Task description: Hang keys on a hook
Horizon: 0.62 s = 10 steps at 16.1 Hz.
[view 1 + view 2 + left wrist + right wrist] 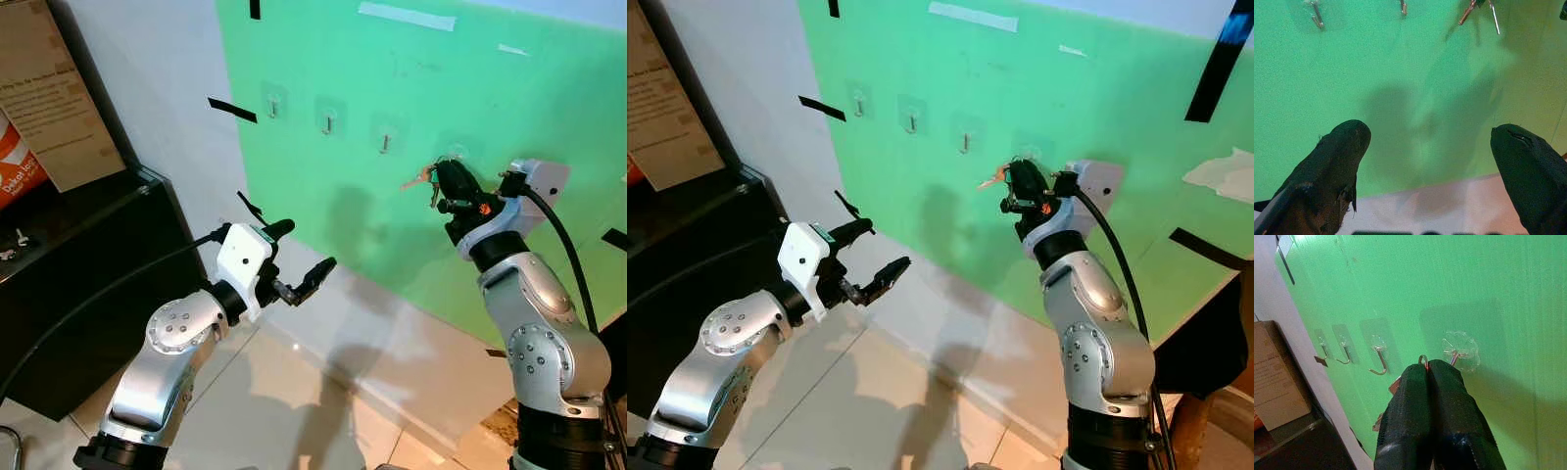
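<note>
Against the green board (pixel 411 137), right of centre in the left eye frame: right gripper (pixel 453 182), fingers pressed together on the ring of the keys (pixel 423 177), raised to the rightmost of four hooks, the round clear suction hook (pixel 1461 350). Keys splayed leftward from the fingertips, coppery and silver, hanging free of the board.

From the right wrist camera, detail lost to the head views: a thin metal ring (pixel 1423 359) poking up between the two closed black fingers (pixel 1415 401), just beside the suction hook's wire (touching or not, cannot tell). Three more hooks (pixel 1378 357) in a row beyond, bent steel wire on clear square adhesive pads. Cardboard box (pixel 1276 377) at the left edge of that frame, printed label on its face.

Lower left of the left eye frame: left gripper (pixel 299 259), fingers wide apart, holding nothing, well clear of the board and aimed at it. From the left wrist camera: two blunt, matte black fingertips (pixel 1342 147) with a broad gap, soft shadows on the smooth green surface, keys dangling at the top edge.

Elsewhere: black tape strips (pixel 232 110) on the board, dark glossy cabinet (pixel 69 264) at left, pale polished floor tiles (pixel 294 401) below.
</note>
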Available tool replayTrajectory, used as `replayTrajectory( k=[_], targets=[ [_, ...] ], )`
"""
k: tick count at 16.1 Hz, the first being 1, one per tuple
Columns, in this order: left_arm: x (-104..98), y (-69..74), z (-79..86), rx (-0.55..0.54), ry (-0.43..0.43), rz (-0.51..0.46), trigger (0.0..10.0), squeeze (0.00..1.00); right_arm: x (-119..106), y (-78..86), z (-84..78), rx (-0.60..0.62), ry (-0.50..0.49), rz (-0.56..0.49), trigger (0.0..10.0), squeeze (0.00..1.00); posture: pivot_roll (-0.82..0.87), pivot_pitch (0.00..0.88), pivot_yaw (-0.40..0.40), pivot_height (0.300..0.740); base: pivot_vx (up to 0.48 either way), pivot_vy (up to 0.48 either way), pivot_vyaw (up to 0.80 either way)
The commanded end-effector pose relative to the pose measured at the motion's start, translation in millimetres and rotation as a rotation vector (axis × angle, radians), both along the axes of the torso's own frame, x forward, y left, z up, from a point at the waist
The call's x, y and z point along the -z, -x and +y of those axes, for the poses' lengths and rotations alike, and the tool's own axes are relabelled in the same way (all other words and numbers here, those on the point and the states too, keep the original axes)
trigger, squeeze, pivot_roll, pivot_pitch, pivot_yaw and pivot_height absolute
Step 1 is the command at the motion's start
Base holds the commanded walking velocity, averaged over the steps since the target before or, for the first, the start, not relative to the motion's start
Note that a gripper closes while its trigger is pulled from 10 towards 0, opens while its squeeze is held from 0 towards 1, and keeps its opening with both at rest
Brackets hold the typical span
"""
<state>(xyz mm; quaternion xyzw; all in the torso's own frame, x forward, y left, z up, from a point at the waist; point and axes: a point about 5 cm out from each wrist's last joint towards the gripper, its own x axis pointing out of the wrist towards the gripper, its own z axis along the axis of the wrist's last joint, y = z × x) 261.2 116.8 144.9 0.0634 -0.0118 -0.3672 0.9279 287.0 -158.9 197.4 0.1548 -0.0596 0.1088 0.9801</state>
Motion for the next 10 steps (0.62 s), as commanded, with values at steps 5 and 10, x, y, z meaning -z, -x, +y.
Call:
replayTrajectory(
  k=[5,10],
  targets=[
    [-2.0,0.9,2.2,0.041,-0.025,0.008,10.0,0.0,-3.8,-7.3,2.2,0.019,-0.02,0.003,10.0,0.0,-0.1,0.0,0.002,0.74,0.0,0.0,0.0],
    [-0.9,2.8,1.5,0.05,-0.021,0.01,10.0,0.0,-0.9,-10.8,-5.9,0.071,-0.042,0.029,10.0,0.0,-0.1,0.0,-0.007,0.74,0.0,0.0,0.0]
  ],
)
